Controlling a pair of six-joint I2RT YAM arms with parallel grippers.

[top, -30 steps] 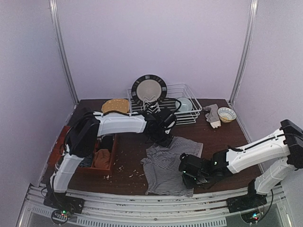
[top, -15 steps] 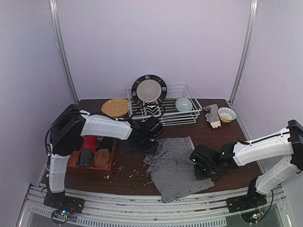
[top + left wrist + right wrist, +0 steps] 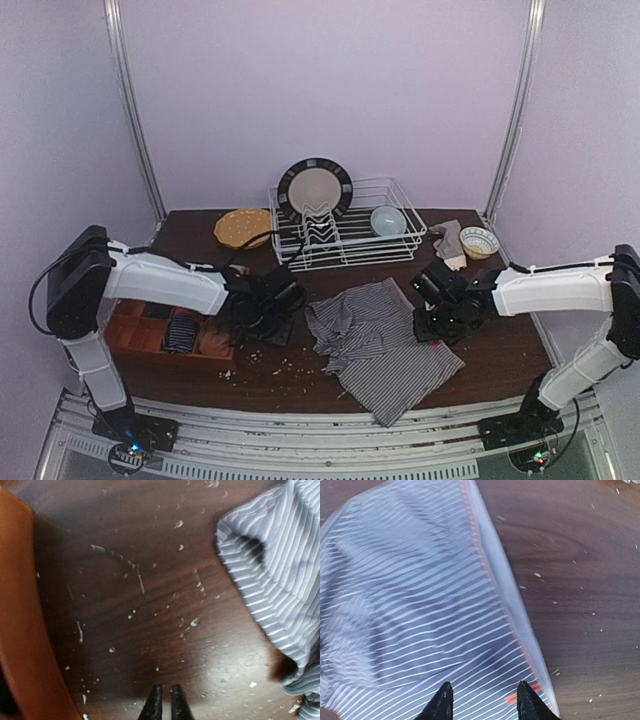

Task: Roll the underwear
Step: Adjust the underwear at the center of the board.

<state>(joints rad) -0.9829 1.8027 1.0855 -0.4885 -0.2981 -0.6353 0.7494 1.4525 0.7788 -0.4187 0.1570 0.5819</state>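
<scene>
One striped underwear (image 3: 385, 345) lies crumpled on the worktop (image 3: 500, 350) between my arms, limp and light (it will slump, I judge), so my right jaws, parted just above its pale hem (image 3: 495, 580), should pinch that edge, while my left jaws sit shut, empty.

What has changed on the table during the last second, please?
The left gripper moved off the striped underwear and drew back left towards the wooden box, shut and empty. The underwear slid rightwards with the right gripper, now open above it. The dish rack and plate stayed put.
</scene>
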